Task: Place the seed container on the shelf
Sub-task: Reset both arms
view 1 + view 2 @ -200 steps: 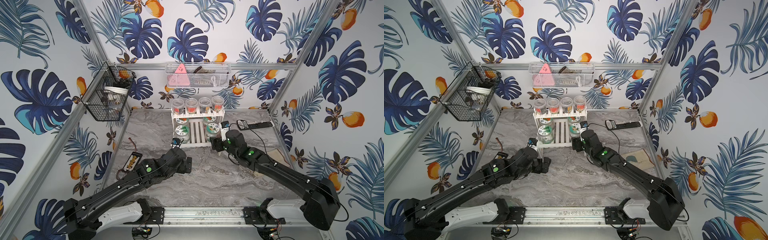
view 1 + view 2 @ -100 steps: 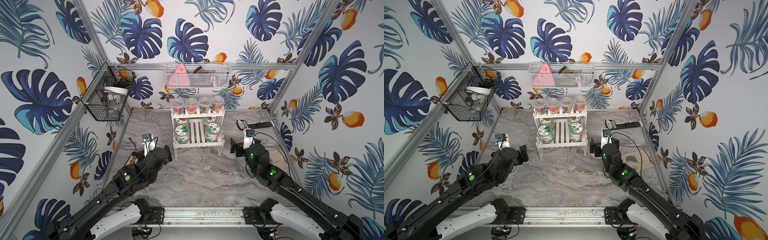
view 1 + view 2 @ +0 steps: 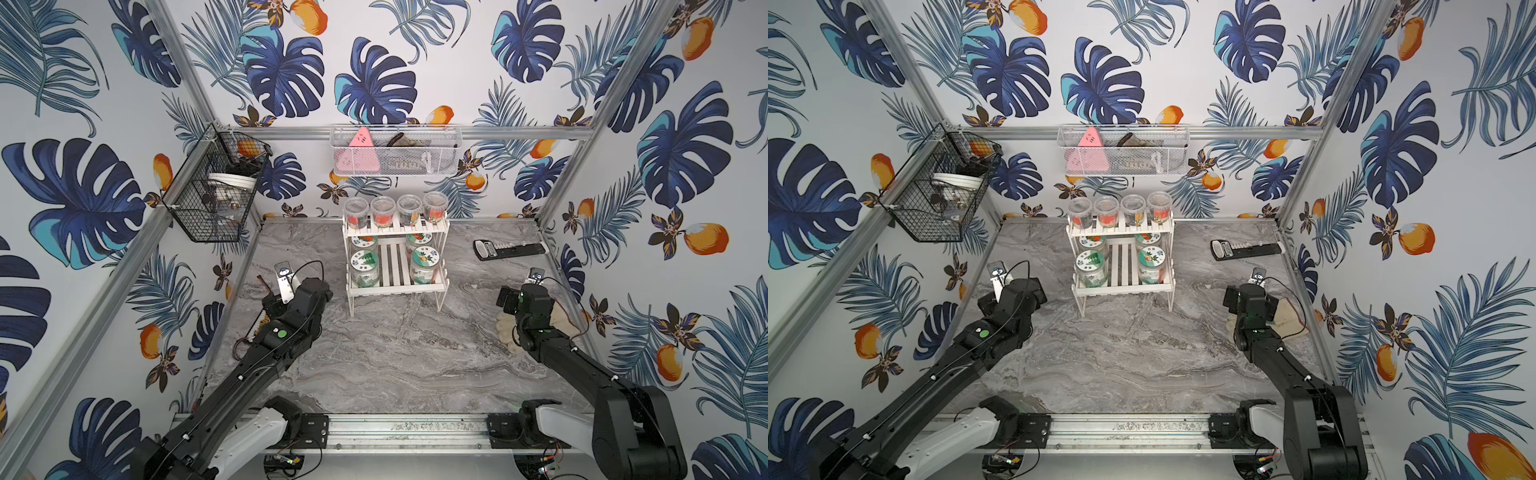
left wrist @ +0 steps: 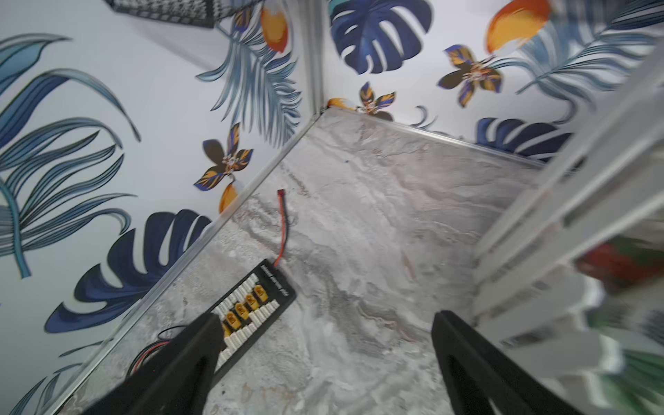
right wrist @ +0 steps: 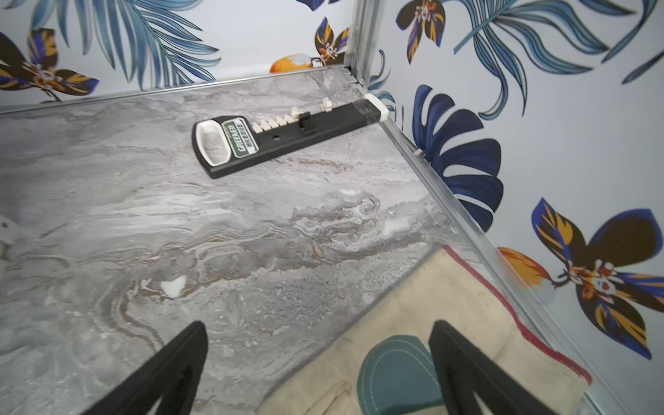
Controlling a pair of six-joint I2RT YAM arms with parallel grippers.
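A black wire basket [image 3: 216, 187] of square mesh is hanging on the left wall. Below it the left gripper [image 4: 327, 318] is hovering over the grey veined marble table [image 3: 395, 353], its two matte black, wedge-shaped fingers spreading wide with nothing between them. A flat black connector board [image 4: 257, 305] with yellow and white plugs and a thin red wire is lying beside the wall under one finger.

In the middle, the shelf [image 3: 397, 286], a white stepped rack of flat slats on thin legs, is standing against the back wall. The seed container [image 3: 424, 266], a clear round jar with a printed round lid, is sitting upright at the front right of the lower tier, with three similar jars sharing that tier. Four clear cups are lining the upper tier. A white mesh basket [image 3: 395, 151] is hanging above.

Further right a long black bar [image 5: 287, 140] with white keys is lying flat. The right gripper [image 5: 319, 325] is gaping wide and empty over a cream fabric glove [image 5: 431, 287] with red edging
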